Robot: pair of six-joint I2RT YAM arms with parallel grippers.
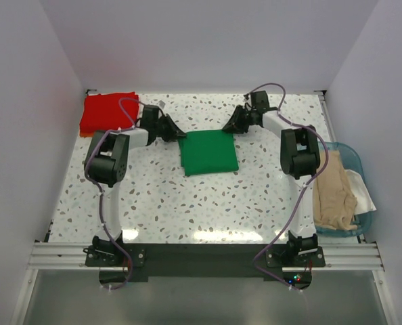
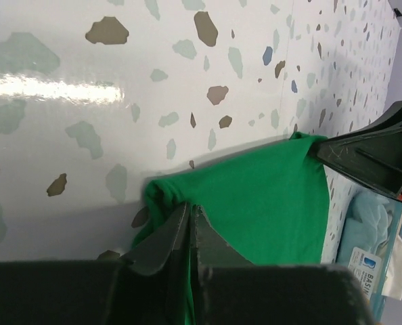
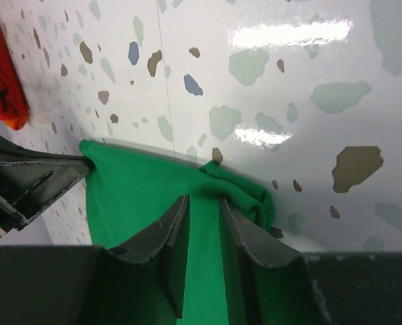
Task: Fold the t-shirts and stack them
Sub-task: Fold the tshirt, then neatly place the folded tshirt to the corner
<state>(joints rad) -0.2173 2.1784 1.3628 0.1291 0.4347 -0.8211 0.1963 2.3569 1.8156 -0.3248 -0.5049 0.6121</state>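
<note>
Red t-shirt [image 1: 108,112], folded, is seen at ten o'clock on the speckled worktop [image 1: 187,203]. Just to its right, the left claw [image 2: 189,208] is pinched almost flat on the eleven o'clock corner of the green t-shirt [image 1: 209,152], which is laid folded square near the worktop's middle. Its bunched one o'clock corner lies loose under the narrowed right claw [image 3: 204,202]. At three o'clock, a blue basket [image 1: 346,150] is filled with a beige t-shirt [image 1: 333,193] and a white t-shirt [image 1: 361,193].
</note>
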